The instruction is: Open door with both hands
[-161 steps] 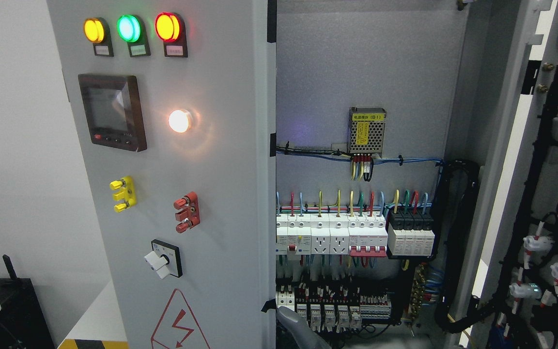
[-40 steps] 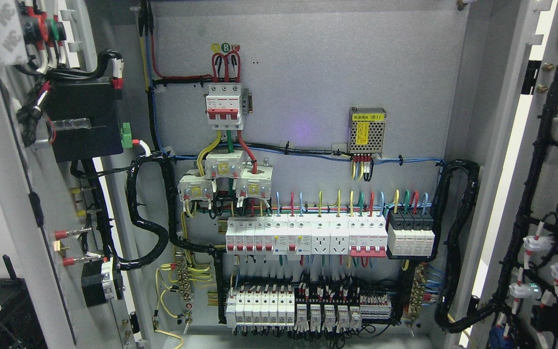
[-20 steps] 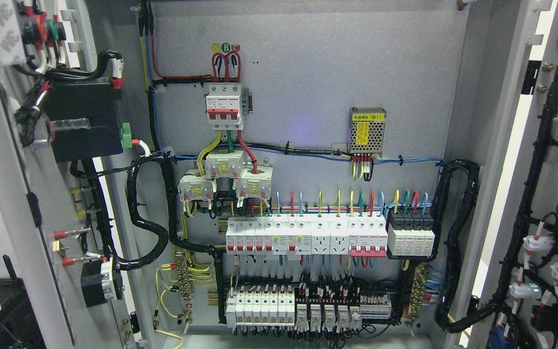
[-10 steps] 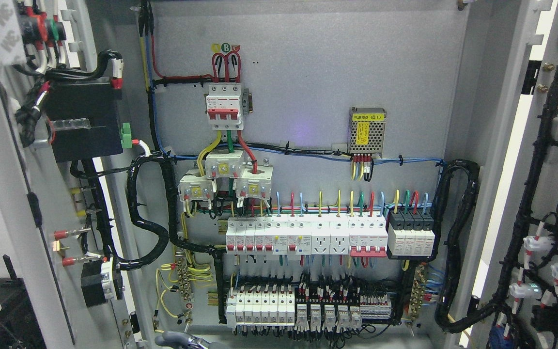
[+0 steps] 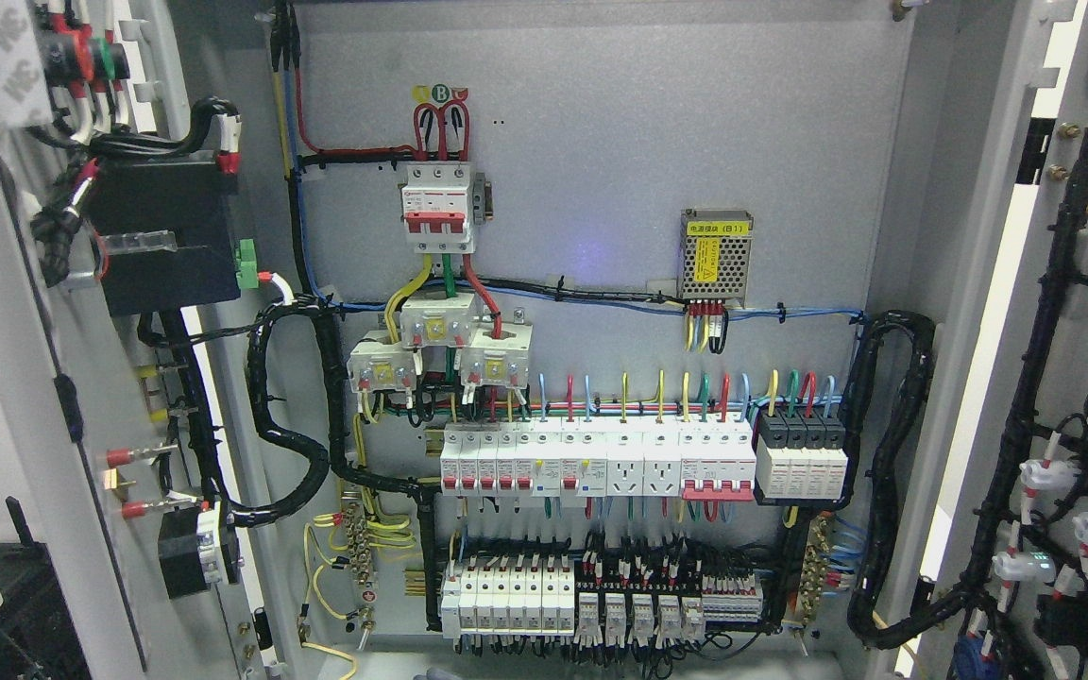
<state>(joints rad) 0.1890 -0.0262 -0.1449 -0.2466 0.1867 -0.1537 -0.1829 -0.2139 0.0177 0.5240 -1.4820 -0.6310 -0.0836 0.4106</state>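
Grey hand gone, both doors open

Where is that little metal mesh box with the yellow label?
In the head view, the mesh box is mounted on the cabinet's back panel, right of centre, above the black breaker block.

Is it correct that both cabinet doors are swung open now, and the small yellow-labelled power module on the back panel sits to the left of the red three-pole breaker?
Not quite. Both doors are open, the left door and the right door, but the head view shows the power module to the right of the red three-pole breaker, and slightly lower.
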